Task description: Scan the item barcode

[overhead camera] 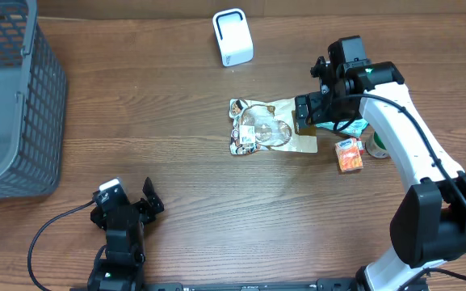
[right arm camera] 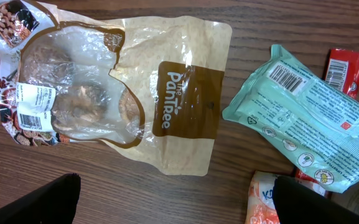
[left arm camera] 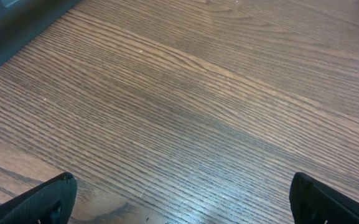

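My right gripper (overhead camera: 304, 113) hangs over the brown end of the snack bag (overhead camera: 269, 127), jaws spread wide and gripping nothing. The bag lies flat at mid-table with its barcode label (right arm camera: 33, 102) at the opposite end, well apart from the white scanner (overhead camera: 233, 37). A teal packet (right arm camera: 303, 118) lies just beside the bag. My left gripper (overhead camera: 128, 206) hovers over the bare table (left arm camera: 185, 93), jaws equally wide and empty.
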Motion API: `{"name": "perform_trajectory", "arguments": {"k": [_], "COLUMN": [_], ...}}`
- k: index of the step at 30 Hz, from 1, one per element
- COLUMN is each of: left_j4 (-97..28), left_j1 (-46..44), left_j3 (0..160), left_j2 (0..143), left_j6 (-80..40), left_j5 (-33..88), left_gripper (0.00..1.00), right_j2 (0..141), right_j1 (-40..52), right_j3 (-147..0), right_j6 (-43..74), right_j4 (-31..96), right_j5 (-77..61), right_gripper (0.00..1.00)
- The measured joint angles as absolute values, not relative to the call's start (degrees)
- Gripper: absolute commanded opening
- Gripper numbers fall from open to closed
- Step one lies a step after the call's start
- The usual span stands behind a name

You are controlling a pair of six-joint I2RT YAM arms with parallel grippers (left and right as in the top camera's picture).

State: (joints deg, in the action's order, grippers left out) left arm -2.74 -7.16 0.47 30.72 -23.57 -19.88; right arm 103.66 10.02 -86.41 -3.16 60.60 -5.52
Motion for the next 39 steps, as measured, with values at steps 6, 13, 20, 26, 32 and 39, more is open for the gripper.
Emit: {"name": "perform_trajectory", "arguments": {"k": [6,13,20,26,32,39], "left_j4": [-2.83,-2.81,-2.79,-2.57,-2.68,-2.68], "left_j1": [-7.14,-7.14,-7.14,-7.14,-7.09,-7.09], "left_j3": [0.47,0.47,0.47,0.47,0.47,0.47], "left_j2": [27.51,17.43,7.99,1.23,0.89,0.89], "left_j6": [-23.57,-23.57,-23.57,-23.57,-23.57,-23.57], "left_j5": [-19.88,-19.88,-19.88,-19.88,-19.88,-19.88], "left_gripper": [0.99,1.0,1.0,1.0,1.0,1.0], "right_j2": [103.66,103.66,103.66,103.66,103.66,103.66], "right_j1": [10.02,10.0,10.0,10.0,10.02,10.0], "right_j3": [-86.41,-86.41,-86.41,-86.41,-86.41,-86.41], "right_j6": [-3.16,-3.18,-3.18,-3.2,-3.18,-3.2], "right_j4": [60.58,60.62,60.58,60.62,60.64,60.6], "right_j5": [-5.52,-5.54,-5.54,-5.54,-5.54,-5.54], "right_gripper": [1.0,1.0,1.0,1.0,1.0,1.0]}}
